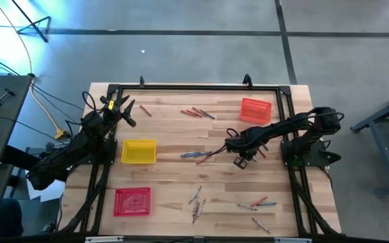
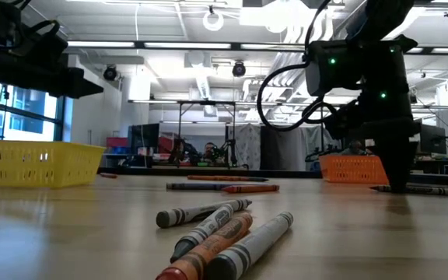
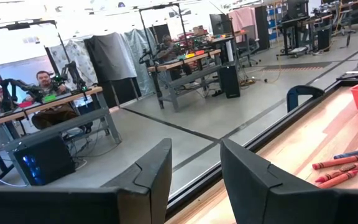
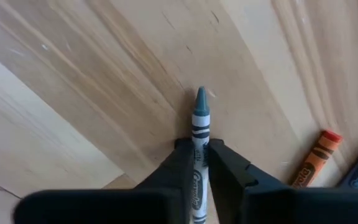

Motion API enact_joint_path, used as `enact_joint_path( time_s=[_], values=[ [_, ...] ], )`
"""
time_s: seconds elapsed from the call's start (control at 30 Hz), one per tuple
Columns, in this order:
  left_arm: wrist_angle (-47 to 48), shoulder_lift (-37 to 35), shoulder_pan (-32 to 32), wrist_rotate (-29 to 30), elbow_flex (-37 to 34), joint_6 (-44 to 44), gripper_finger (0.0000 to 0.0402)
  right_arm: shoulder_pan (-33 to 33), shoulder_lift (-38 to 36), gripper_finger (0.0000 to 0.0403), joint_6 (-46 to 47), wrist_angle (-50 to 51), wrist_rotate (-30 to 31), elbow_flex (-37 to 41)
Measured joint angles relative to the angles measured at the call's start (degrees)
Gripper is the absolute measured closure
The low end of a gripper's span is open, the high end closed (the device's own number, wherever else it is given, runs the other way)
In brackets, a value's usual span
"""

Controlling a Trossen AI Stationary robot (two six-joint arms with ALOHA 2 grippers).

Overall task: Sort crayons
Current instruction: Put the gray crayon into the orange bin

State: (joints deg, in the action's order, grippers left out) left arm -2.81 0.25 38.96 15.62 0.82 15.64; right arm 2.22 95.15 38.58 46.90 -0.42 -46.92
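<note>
Crayons (image 1: 196,154) lie scattered across the table (image 1: 181,131). Right gripper (image 4: 201,163) clamps a grey-blue crayon (image 4: 199,124) near centre, seemingly for lifting toward a tray; left gripper (image 3: 194,165) waits at 10 o'clock, fingers apart, holding nothing.

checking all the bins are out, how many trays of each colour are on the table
yellow tray: 1
red tray: 1
orange tray: 1
total: 3
</note>
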Motion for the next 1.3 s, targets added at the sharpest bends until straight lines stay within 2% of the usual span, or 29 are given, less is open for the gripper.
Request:
enact_joint_path(
  time_s=[0.07, 0.27, 0.53, 0.73, 0.87, 1.1, 1.3],
  values=[
    [0.0, 0.0, 0.0, 0.0, 0.0, 0.0, 0.0275, 0.0, 0.0, 0.0393, 0.1, 0.2, -0.5, 0.0],
    [0.0, 0.0, 0.0, 0.0, 0.0, 0.0, 0.0275, 0.0, -0.4, 0.0391, 0.4, 1.0, -0.8, 0.0],
    [0.0, 0.0, 0.0, 0.0, 0.0, 0.0, 0.0275, -1.5, -6.5, 0.04, 0.0, 3.5, -2.5, 0.5],
    [0.0, 0.0, 0.0, 0.0, 0.0, 0.0, 0.0275, -3.3, -11.4, 0.04, 0.0, 3.7, 3.6, 0.3],
    [0.0, 0.0, 0.0, 0.0, 0.0, 0.0, 0.0275, -5.5, -14.3, 0.0401, -0.1, 3.9, 10.9, 0.3],
    [0.0, 0.0, 0.0, 0.0, 0.0, 0.0, 0.0275, -13.7, -17.7, 0.0401, -5.4, 3.8, 21.5, 0.2],
    [0.0, 0.0, 0.0, 0.0, 0.0, 0.0, 0.0275, -24.6, -17.8, 0.0402, -13.6, 1.4, 21.6, 0.2]
  ],
)
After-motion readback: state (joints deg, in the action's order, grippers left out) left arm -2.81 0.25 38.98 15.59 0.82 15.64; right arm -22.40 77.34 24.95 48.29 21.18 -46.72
